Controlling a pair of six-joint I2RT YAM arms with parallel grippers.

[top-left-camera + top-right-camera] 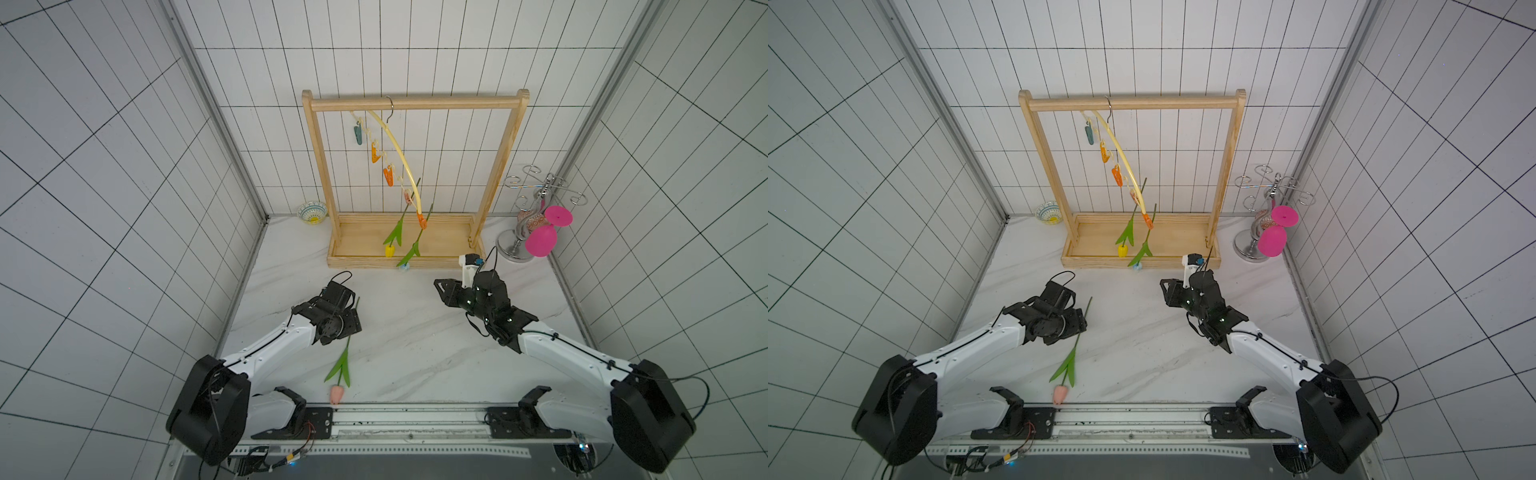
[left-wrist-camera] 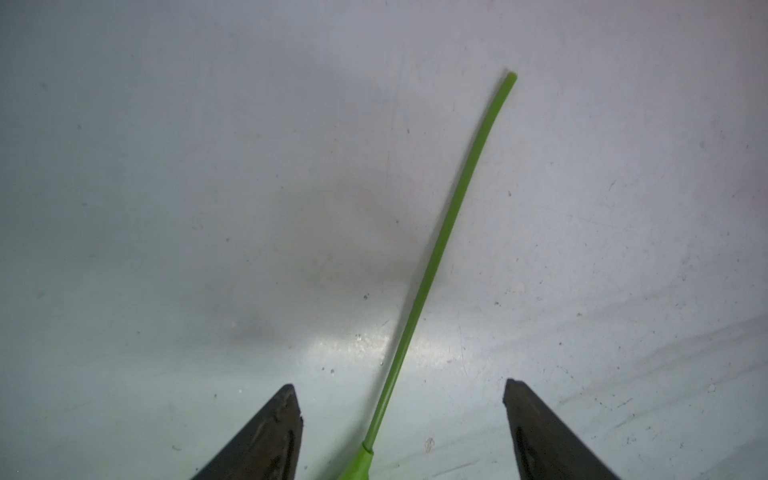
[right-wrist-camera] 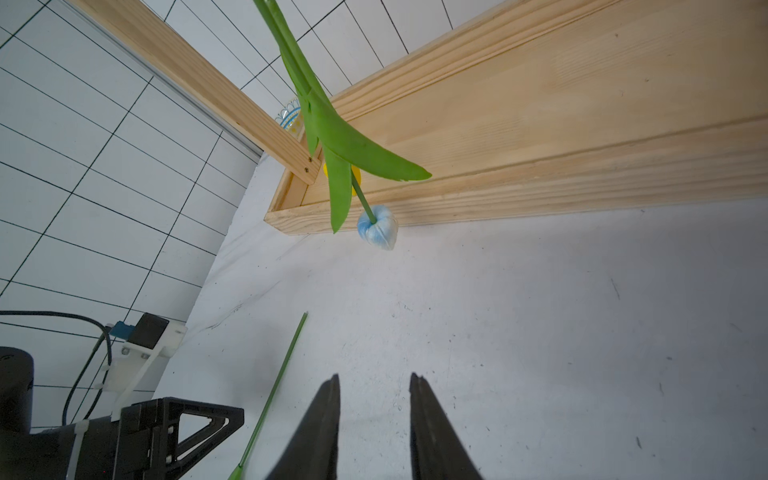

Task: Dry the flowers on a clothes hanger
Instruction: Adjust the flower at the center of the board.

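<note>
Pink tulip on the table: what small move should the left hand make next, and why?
Probably lower and close on the stem. The left hand is open with the stem lying between its fingers, ungripped, and the pink tulip is the only flower not yet clipped to the hanger.

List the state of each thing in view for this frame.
Pink tulip: lying flat on table, unclipped.
Yellow tulip: clipped, hanging head down.
White-blue tulip: clipped, hanging head down.
Hanger: hooked on wooden rack, tilted.
Teal clip: empty.
Left gripper: open, astride pink tulip's stem.
Right gripper: open, empty.
Goblet: hanging upside down on metal stand.
Bowl: upright.
</note>
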